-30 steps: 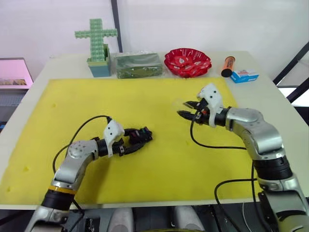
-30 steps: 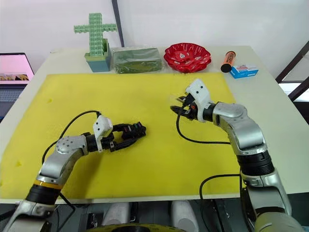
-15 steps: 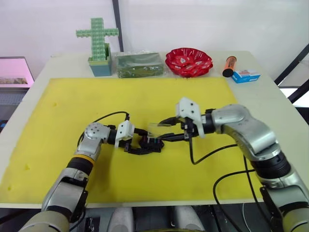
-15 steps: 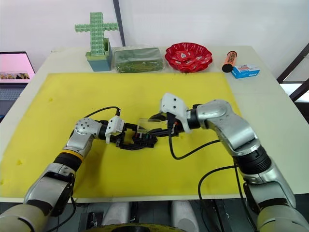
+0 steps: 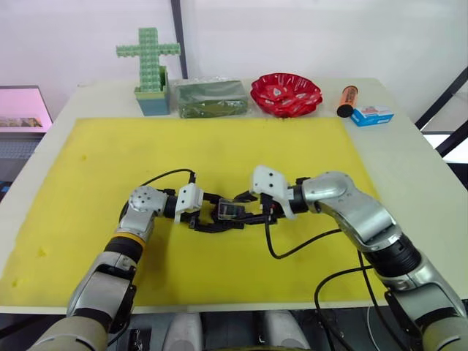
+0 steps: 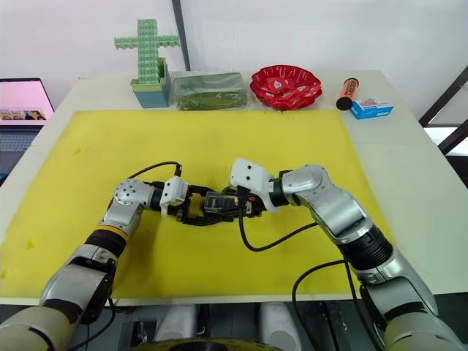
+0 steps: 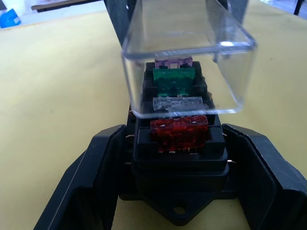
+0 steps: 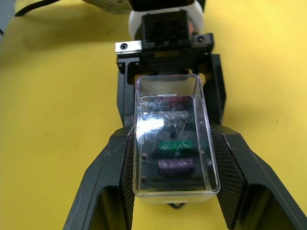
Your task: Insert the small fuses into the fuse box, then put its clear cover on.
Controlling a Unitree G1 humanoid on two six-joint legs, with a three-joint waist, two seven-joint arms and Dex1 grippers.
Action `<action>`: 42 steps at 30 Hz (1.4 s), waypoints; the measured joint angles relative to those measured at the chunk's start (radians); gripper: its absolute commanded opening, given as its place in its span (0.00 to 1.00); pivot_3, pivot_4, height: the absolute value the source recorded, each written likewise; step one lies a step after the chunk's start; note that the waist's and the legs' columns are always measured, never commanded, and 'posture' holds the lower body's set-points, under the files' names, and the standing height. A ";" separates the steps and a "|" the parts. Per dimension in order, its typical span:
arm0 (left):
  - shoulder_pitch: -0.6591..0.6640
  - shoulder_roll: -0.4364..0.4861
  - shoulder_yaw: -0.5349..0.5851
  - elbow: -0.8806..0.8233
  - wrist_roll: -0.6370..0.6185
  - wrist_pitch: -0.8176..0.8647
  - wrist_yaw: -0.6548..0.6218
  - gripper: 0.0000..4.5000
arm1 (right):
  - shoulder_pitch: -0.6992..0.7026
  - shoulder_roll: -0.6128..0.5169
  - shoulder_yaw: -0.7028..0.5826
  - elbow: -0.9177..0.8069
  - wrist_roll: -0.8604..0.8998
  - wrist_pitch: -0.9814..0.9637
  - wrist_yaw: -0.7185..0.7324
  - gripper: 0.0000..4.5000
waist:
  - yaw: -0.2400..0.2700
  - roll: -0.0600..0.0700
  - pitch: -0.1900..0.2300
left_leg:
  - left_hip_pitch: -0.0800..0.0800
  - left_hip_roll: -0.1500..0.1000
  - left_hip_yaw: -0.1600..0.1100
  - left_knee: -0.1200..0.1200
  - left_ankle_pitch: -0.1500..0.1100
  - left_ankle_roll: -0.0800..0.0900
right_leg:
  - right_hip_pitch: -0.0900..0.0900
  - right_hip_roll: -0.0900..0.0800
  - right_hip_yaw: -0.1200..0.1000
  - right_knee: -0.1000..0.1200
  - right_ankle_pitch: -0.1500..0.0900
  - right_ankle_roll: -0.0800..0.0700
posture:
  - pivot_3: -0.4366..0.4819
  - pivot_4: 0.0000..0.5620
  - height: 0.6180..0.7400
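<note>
The black fuse box [image 7: 178, 165] sits on the yellow mat [image 5: 110, 161] near its middle, with my left gripper [image 7: 172, 143] shut on its sides. Four small fuses stand in its slots in a row: red [image 7: 178, 130], whitish [image 7: 178, 103], green [image 7: 174, 76] and purplish [image 7: 173, 62]. My right gripper [image 8: 171, 139] is shut on the clear cover [image 8: 172, 143] and holds it just over the box. The cover [image 7: 187, 52] hangs above the three rear fuses, and the red one lies outside its rim. The two grippers meet tip to tip at the box [image 5: 219, 221].
Along the table's back edge stand a green cross of blocks [image 5: 148, 66], a clear bag with green filling [image 5: 210, 97], a red bowl [image 5: 285, 93], an orange cylinder [image 5: 346, 100] and a blue-and-white carton [image 5: 370, 115]. A laptop [image 5: 22, 110] sits off the left side.
The right gripper has carried the clear cover from the mat's right side to the fuse box and lowered it over the fuses. The left gripper, shut on the box, shifted right earlier and now holds still.
</note>
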 measured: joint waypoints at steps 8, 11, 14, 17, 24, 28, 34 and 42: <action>0.004 0.000 0.000 -0.009 0.002 0.003 0.006 0.63 | -0.014 0.019 0.008 0.027 -0.021 -0.010 -0.001 0.40 | 0.001 0.000 0.000 | 0.000 0.000 0.000 0.000 0.000 0.000 | 0.000 0.000 0.000 0.000 0.000 0.001 | 0.48 0.27 1.00; 0.005 0.000 0.000 -0.015 0.002 0.006 0.008 0.63 | -0.014 0.020 0.012 0.046 -0.033 -0.030 0.001 0.40 | 0.001 0.000 0.000 | 0.000 0.000 0.000 0.000 0.000 0.000 | 0.000 0.000 0.000 0.000 0.000 0.001 | 0.48 0.27 1.00; 0.007 0.000 0.000 -0.017 0.002 0.008 0.012 0.63 | -0.014 0.025 0.013 0.062 -0.043 -0.049 0.003 0.40 | 0.001 0.000 0.000 | 0.000 0.000 0.000 0.000 0.000 0.000 | 0.000 0.000 0.000 0.000 0.001 0.001 | 0.48 0.27 1.00; 0.007 0.000 0.000 -0.017 0.002 0.010 0.014 0.63 | -0.015 0.026 0.016 0.065 -0.052 -0.059 0.005 0.40 | 0.001 0.000 0.000 | 0.000 0.000 0.000 0.001 0.000 0.000 | 0.000 0.000 0.000 0.000 0.001 0.001 | 0.48 0.27 1.00; 0.007 -0.009 0.003 -0.018 0.001 0.036 0.025 0.63 | -0.014 0.029 0.032 0.079 -0.074 -0.072 0.008 0.40 | 0.003 0.000 0.000 | 0.000 0.000 -0.001 0.003 0.000 0.000 | 0.002 0.000 -0.001 0.000 0.001 0.001 | 0.48 0.27 1.00; 0.017 -0.009 0.004 -0.036 0.002 0.049 0.037 0.63 | -0.014 0.030 0.032 0.079 -0.080 -0.073 0.010 0.40 | 0.003 0.000 0.000 | 0.000 0.000 -0.001 0.003 0.000 0.000 | 0.002 0.000 -0.001 0.000 0.001 0.001 | 0.48 0.27 1.00; 0.023 -0.010 0.006 -0.043 0.002 0.054 0.047 0.63 | -0.014 0.040 0.032 0.101 -0.084 -0.097 0.012 0.40 | 0.003 0.000 0.000 | 0.000 0.000 -0.001 0.004 0.000 0.000 | 0.002 0.000 -0.001 0.000 0.001 0.001 | 0.48 0.27 1.00; 0.034 -0.007 0.006 -0.063 0.003 0.069 0.057 0.63 | -0.014 0.043 0.033 0.122 -0.093 -0.138 0.027 0.40 | 0.002 0.000 0.000 | 0.000 0.000 -0.001 0.004 0.000 0.000 | 0.003 0.000 -0.001 0.000 0.001 0.001 | 0.48 0.27 1.00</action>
